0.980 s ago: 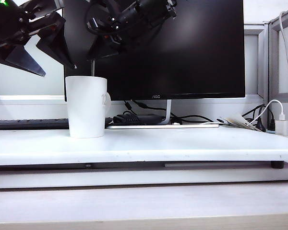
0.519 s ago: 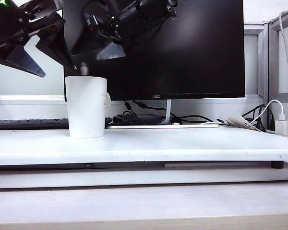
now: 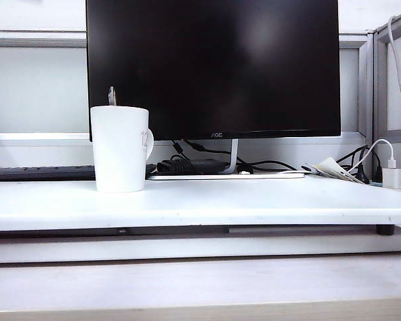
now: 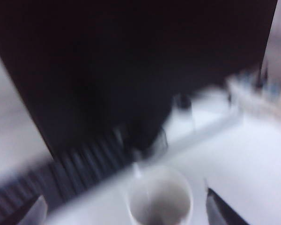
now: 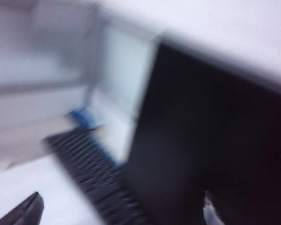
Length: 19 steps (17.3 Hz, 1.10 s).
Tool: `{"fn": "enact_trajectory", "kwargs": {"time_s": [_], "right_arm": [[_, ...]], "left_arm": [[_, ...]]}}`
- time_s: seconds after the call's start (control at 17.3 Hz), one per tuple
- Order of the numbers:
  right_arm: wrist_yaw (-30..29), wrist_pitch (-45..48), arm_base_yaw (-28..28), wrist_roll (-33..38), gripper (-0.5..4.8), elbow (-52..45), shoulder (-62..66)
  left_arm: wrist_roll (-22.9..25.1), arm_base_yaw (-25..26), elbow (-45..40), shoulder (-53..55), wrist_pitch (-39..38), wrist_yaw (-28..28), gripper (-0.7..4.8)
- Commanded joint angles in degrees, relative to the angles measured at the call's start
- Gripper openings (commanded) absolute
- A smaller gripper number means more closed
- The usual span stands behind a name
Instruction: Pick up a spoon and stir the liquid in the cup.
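Note:
The cup (image 3: 120, 148), a tall white mug with a faint grey number on its side, stands at the left of the white table (image 3: 254, 200). The spoon's thin grey handle tip (image 3: 111, 96) pokes up above the cup's rim, leaning on it. Neither arm shows in the exterior view. In the blurred left wrist view, my left gripper (image 4: 124, 213) is open above the cup (image 4: 160, 199), looking down into it, its fingers wide apart on either side. My right gripper (image 5: 119, 215) is open with nothing between its fingers, facing the keyboard (image 5: 91, 168) and monitor.
A large black monitor (image 3: 214, 67) stands right behind the cup. A dark keyboard (image 3: 40, 172) lies behind it to the left. Cables and a power brick (image 3: 190, 165) sit under the screen. A white charger (image 3: 392, 175) is at the far right.
My right gripper opened and let go of the spoon, which now rests in the cup. Both arms have risen out of the exterior view.

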Motion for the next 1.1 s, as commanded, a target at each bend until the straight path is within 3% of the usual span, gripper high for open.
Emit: {"fn": "enact_trajectory", "kwargs": {"time_s": [0.06, 0.17, 0.23, 0.4, 0.58, 0.69, 0.86, 0.92, 1.1], "right_arm": [[1.2, -5.2, -2.9, 0.1, 3.85, 0.0, -11.3], [5.9, -13.4, -3.5, -4.6, 3.87, 0.0, -20.9], [12.0, -21.7, -3.5, -7.4, 3.87, 0.0, -28.2], [19.3, -32.4, -3.4, -7.7, 3.86, -5.0, -43.3], [25.7, -39.4, -3.4, 0.2, 3.91, -17.7, -65.3], [28.3, -36.2, -3.4, 4.2, 3.91, -29.1, -81.5], [31.1, -21.9, -3.3, 4.2, 3.91, -43.5, -90.2], [30.5, -16.0, -3.0, 4.2, 3.91, -51.2, -90.3], [26.5, -7.3, -3.1, 8.8, 3.91, -63.9, -87.3]], "left_arm": [[-3.0, 0.0, 0.2, -10.6, 1.0, -0.2, 4.79], [-6.9, 0.0, 0.2, -18.6, 0.5, -0.2, 4.79], [-7.5, 0.0, 0.2, -25.1, -3.0, -0.2, 4.79], [-7.5, 0.0, 0.2, -35.9, -16.1, -0.5, 4.79], [-8.5, 0.0, 0.1, -44.4, -28.7, -1.1, 4.79], [-9.0, 0.0, -0.6, -47.5, -34.4, -3.2, 4.79], [-9.0, 0.0, -7.5, -47.8, -25.4, -5.3, 4.79], [-11.8, 0.0, -14.6, -47.8, -16.8, -4.9, 4.79], [-21.0, 0.0, -24.9, -47.8, -8.0, -4.9, 4.79]]}}
